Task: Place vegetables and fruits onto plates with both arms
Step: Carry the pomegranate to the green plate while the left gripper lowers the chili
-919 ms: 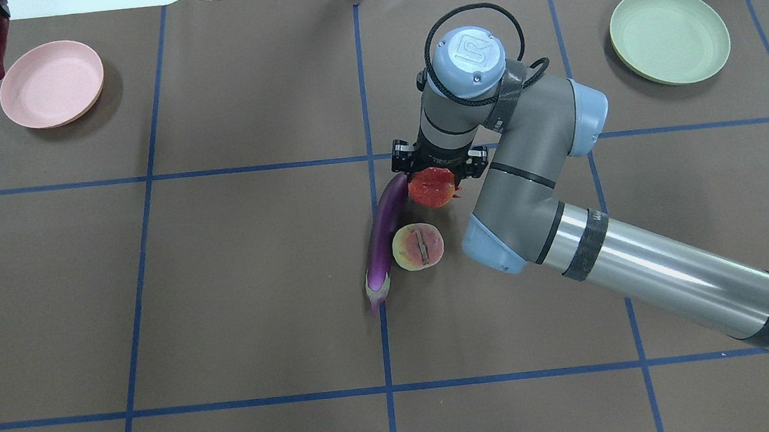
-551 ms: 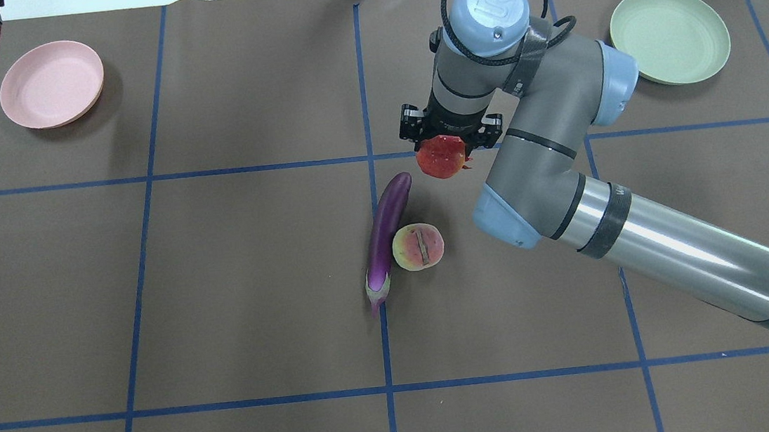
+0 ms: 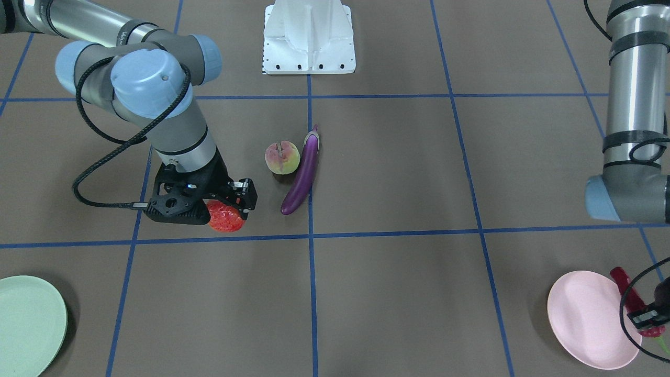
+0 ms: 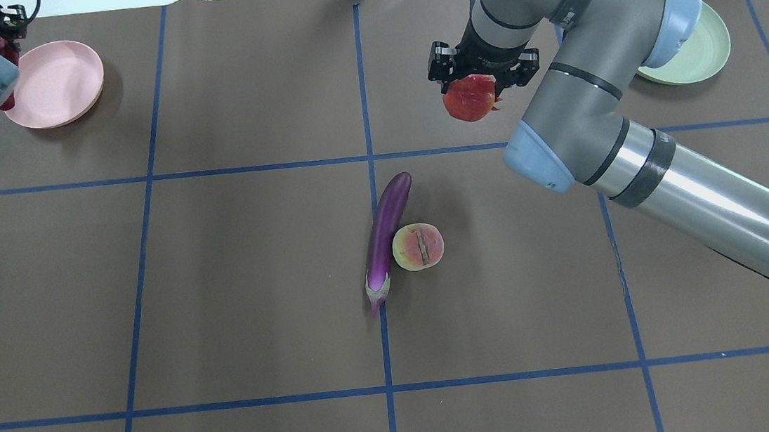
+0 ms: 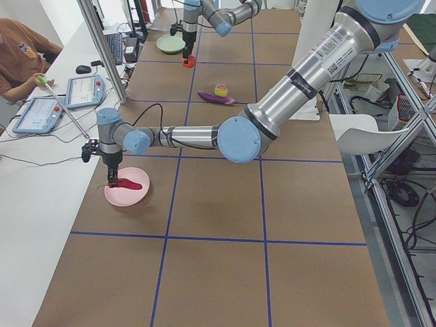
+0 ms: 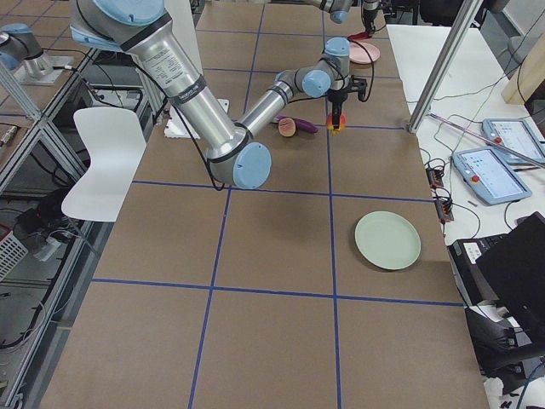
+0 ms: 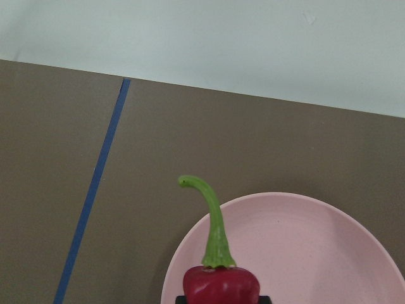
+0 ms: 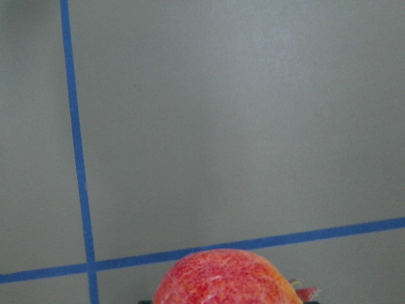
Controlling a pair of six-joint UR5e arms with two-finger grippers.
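Observation:
My right gripper [image 4: 481, 74] is shut on the red-orange pomegranate [image 4: 470, 98] and holds it above the table, between the middle and the mint green plate [image 4: 700, 55], which my right arm partly hides. The pomegranate also shows in the right wrist view [image 8: 224, 278]. My left gripper [image 3: 648, 315] is shut on the red chili pepper [image 3: 631, 296] over the outer rim of the pink plate [image 4: 54, 82]; its green stem [image 7: 214, 221] points outward. The purple eggplant [image 4: 386, 233] and the peach [image 4: 418, 246] lie side by side at the table's middle.
The white robot base [image 3: 309, 39] stands at the near edge. Blue tape lines grid the brown table. An operator [image 5: 20, 54] sits by tablets beyond the far edge, more toward the green plate, and an aluminium post [image 5: 102, 48] stands there.
My right gripper has lifted the pomegranate off the table beside the eggplant and carried it away and to the right toward the green plate. My left gripper has brought the chili over the pink plate's rim.

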